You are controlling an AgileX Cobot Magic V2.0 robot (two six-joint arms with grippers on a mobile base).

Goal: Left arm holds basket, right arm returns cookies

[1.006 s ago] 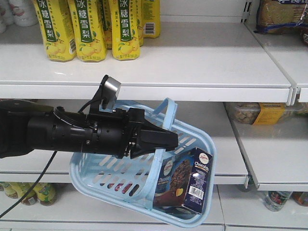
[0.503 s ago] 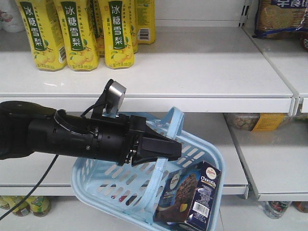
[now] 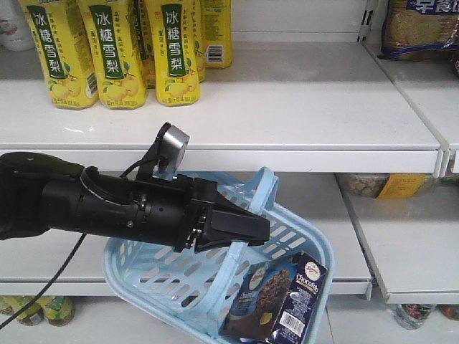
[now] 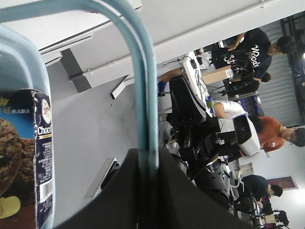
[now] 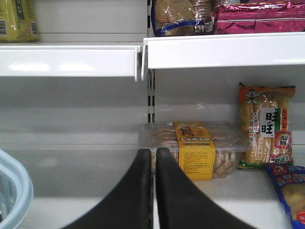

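Observation:
In the front view my left arm [image 3: 107, 208] reaches in from the left, and the left gripper [image 3: 262, 228] is shut on a handle [image 3: 235, 269] of the light blue basket [image 3: 297, 229]. The basket hangs tilted in front of the shelves. The navy cookies box [image 3: 276, 304] leans in its lower right corner. The left wrist view shows the handle [image 4: 143, 90] pinched in the left gripper [image 4: 148, 164], with the cookies [image 4: 24, 157] at the left edge. My right gripper [image 5: 153, 153] is shut on nothing, facing a shelf, the basket's rim [image 5: 16, 188] at its lower left.
Yellow drink cartons [image 3: 115, 50] stand on the upper white shelf [image 3: 323, 154]. A clear tray of biscuits with a yellow label [image 5: 193, 150] sits just past the right gripper, snack bags [image 5: 264, 126] to its right. Bottles [image 3: 36, 308] stand on the bottom shelf.
The basket has sunk lower in the view and swung a little, and the cookies box inside has tipped further. The left gripper still holds the handle.

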